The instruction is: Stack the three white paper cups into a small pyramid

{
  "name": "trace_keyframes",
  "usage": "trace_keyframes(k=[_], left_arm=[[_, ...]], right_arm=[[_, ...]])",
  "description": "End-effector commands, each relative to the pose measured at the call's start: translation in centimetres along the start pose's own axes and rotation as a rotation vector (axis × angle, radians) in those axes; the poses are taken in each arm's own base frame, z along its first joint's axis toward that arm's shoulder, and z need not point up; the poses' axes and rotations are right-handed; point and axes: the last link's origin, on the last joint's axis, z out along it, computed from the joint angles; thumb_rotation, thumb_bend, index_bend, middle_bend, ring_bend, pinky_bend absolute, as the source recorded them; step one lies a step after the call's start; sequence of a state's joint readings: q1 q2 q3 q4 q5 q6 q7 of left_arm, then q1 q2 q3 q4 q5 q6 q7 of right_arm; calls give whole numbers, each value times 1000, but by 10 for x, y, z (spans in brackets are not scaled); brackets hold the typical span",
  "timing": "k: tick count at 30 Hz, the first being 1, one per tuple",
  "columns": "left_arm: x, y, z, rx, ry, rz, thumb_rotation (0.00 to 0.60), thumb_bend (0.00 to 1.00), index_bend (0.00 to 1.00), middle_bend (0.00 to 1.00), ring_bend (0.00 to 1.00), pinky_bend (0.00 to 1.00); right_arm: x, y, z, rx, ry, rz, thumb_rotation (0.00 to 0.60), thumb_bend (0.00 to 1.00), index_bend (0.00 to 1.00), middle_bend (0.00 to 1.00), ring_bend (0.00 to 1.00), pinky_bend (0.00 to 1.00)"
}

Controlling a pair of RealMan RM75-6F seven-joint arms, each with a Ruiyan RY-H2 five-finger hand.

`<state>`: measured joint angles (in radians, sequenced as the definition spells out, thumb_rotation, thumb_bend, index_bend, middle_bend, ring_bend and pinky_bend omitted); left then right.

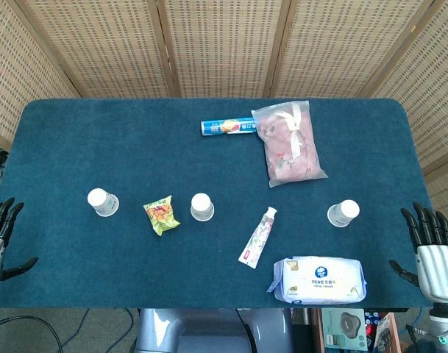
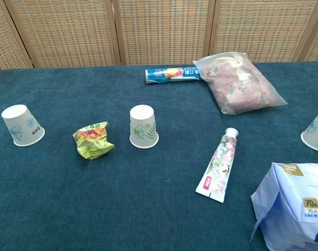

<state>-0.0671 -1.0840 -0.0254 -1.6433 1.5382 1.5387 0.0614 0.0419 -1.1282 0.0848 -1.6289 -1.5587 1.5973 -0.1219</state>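
Observation:
Three white paper cups stand upside down, apart, in a row across the blue table. The left cup (image 1: 102, 202) (image 2: 22, 125) has a blue print, the middle cup (image 1: 201, 207) (image 2: 143, 126) a green leaf print, and the right cup (image 1: 343, 213) (image 2: 315, 130) is cut by the chest view's edge. My left hand (image 1: 1, 235) hovers off the table's left edge, fingers spread and empty. Off the right edge my right hand (image 1: 429, 246) is likewise spread and empty. Neither hand shows in the chest view.
Between the left and middle cups lies a crumpled snack wrapper (image 1: 161, 215). A floral tube (image 1: 258, 237) and a wipes pack (image 1: 318, 280) lie front right. A blue roll box (image 1: 227, 127) and a pink bag (image 1: 288, 143) sit at the back.

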Motion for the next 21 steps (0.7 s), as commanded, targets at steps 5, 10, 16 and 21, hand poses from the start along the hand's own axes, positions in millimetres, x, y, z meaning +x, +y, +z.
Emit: trace_keyframes(k=[5, 10, 16, 21], left_arm=[[-1, -1, 1, 4, -3, 2, 600, 140, 0, 0, 0, 0], [-4, 1, 5, 6, -10, 13, 600, 139, 0, 0, 0, 0], [-7, 2, 8, 18, -12, 41, 600, 141, 0, 0, 0, 0], [-9, 3, 9, 25, -12, 50, 600, 141, 0, 0, 0, 0]], right_arm=[[-7, -3, 18, 34, -59, 60, 600, 0, 0, 0, 0, 0], [-27, -3, 77, 78, -199, 50, 600, 0, 0, 16, 0, 0], [-45, -1, 120, 54, -335, 107, 600, 0, 3, 119, 17, 76], [-62, 0, 145, 31, -402, 93, 600, 20, 54, 182, 72, 139]])
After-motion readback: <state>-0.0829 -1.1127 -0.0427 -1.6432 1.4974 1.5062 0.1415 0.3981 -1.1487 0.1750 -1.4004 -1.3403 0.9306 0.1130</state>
